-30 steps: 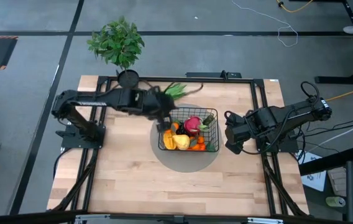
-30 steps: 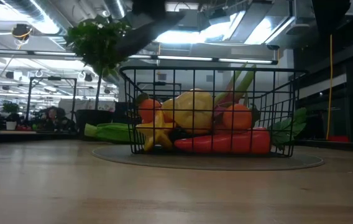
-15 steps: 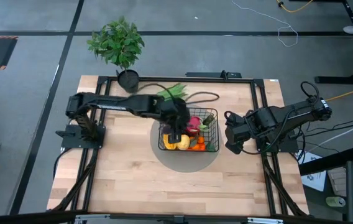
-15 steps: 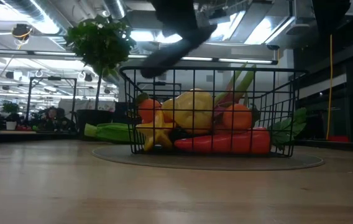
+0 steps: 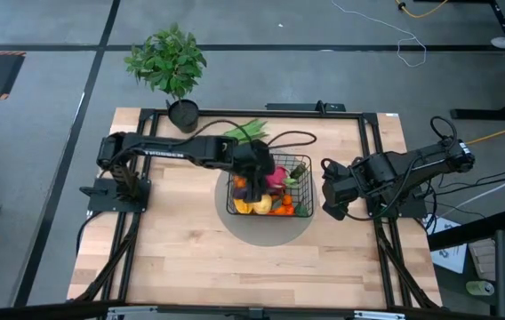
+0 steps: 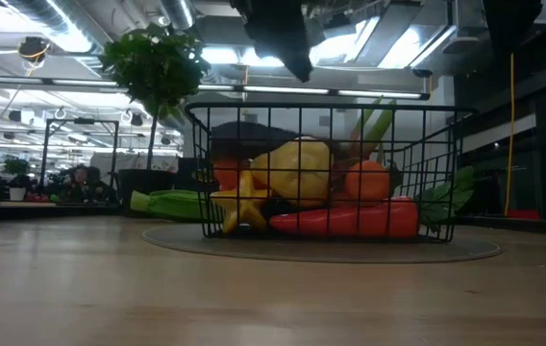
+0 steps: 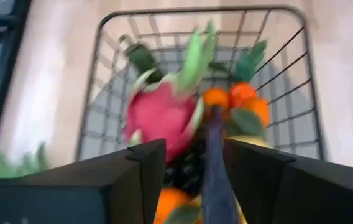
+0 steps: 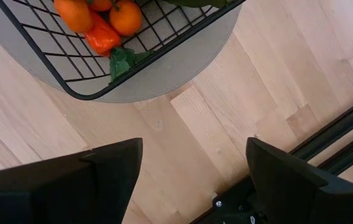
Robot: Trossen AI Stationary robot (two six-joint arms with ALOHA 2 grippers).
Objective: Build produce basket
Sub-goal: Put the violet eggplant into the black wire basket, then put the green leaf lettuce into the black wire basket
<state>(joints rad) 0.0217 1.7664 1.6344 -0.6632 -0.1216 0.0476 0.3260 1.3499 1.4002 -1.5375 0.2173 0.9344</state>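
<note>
The wire basket [image 5: 275,191], heaped with produce [image 5: 266,203], sits at the centre of the high view, directly beneath the left gripper [image 5: 254,182], whose fingers stand apart over the dark eggplant; judging by that closeness, a careless lift could snag the mesh and tip the load. The right gripper [image 5: 334,197], open and empty, waits right of centre.

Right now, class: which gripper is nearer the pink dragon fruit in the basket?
Left. The left gripper hangs over the basket, close to the dragon fruit; the right gripper waits outside the basket's other side.
</note>
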